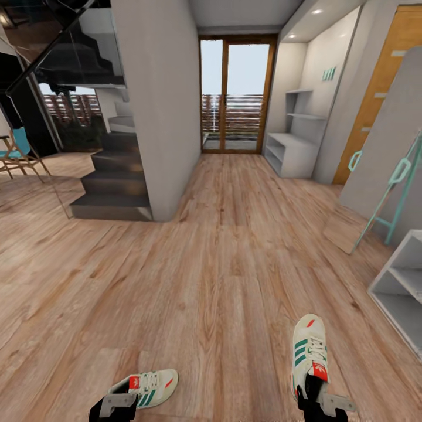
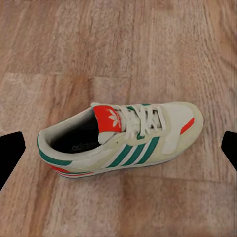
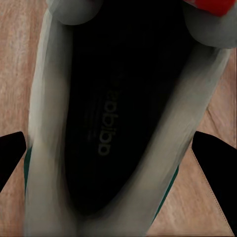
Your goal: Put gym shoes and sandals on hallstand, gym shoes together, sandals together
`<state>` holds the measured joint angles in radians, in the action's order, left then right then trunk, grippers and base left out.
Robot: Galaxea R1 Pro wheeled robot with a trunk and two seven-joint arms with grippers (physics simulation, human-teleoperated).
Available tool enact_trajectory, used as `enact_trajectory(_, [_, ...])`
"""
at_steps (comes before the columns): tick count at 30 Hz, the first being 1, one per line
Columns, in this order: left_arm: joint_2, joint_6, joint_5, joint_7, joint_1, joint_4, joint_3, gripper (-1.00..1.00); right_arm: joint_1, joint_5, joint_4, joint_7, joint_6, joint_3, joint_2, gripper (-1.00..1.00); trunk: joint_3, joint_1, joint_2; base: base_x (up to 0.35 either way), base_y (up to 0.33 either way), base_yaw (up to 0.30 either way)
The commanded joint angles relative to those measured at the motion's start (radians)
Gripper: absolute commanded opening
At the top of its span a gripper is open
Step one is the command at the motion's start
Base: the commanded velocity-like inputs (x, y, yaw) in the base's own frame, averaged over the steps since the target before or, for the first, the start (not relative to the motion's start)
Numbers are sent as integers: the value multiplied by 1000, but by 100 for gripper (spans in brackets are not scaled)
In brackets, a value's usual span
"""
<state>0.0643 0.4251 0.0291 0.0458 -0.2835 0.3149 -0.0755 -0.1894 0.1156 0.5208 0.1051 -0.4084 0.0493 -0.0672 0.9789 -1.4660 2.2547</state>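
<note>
Gym shoes: two, the left one on the corridor floor (image 1: 223, 246), the right one held up in the right gripper, well apart.
- Left gym shoe (image 1: 149, 388): lies near the left gripper (image 1: 115, 407), toe pointing to the robot's right. In the left wrist view (image 2: 121, 139) it is cream-white, low-cut, with three green side stripes, a red-orange tongue label, white laces and a dark insole. The two black fingertips (image 2: 10, 153) stand at the picture's edges, wide apart and clear of the shoe; jaws apart.
- Right gym shoe (image 1: 309, 351): toe pointing away from the robot, heel at the right gripper (image 1: 316, 394). In the right wrist view its dark opening (image 3: 118, 123), with pale padded collar and printed insole, sits very close between the black fingertips (image 3: 212, 158), which flank it on either side; the gripper holds it.

Corridor floor: light brown wood-grain planks, matte.

Hallstand (image 1: 291, 153): one, pale grey-white, boxy, with low open shelves and floating shelves above, far down the corridor on the right wall.

Other items: one dark staircase (image 1: 114, 181); one glazed wooden-framed door (image 1: 236, 94); one teal-framed leaning panel (image 1: 390, 170).
</note>
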Motion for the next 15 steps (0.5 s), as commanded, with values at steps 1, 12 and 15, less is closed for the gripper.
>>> enact_trajectory(1, [-1,3,3,5,0,0,-7,100,-1,10,-1,-1,-4,-3,0,-100,1,0,0,0,0,-265])
enact_trajectory(12, [-1,3,3,5,0,0,-7,100,-1,10,-1,-1,-4,-3,0,-100,1,0,0,0,0,-265])
enact_trajectory(15, [0,3,3,5,0,0,-7,100,-1,10,-1,-1,-4,-3,0,-100,1,0,0,0,0,-265])
